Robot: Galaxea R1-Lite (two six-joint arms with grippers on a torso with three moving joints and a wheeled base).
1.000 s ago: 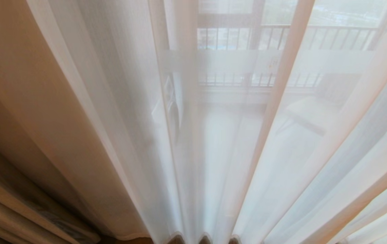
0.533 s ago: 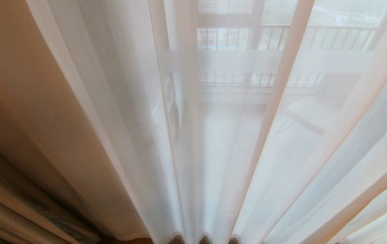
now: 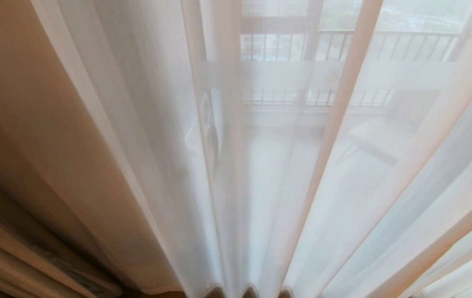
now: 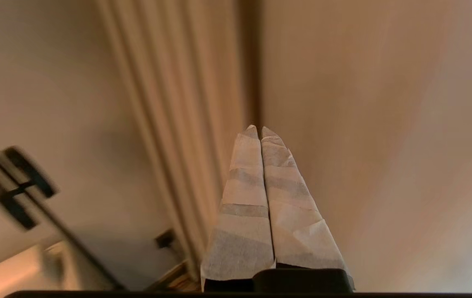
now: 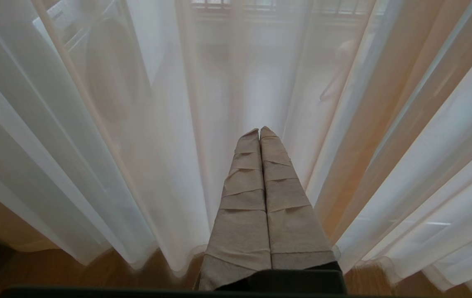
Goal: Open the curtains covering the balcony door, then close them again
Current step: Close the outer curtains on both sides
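Hanging shut across the whole head view, the white sheers (image 3: 260,174) hide the balcony door (image 3: 314,25), whose dark frame shows only faintly at the upper middle; the thick beige drape (image 3: 16,136) bunches down the left edge. Nothing in that view has shifted over the last second, and neither arm appears there. The left pincer (image 4: 259,131), taped tips pressed together and empty, points at beige folds near frame centre. The right pincer (image 5: 259,132), likewise closed on nothing, faces the sheers. Opening hasn't begun, I'd judge.
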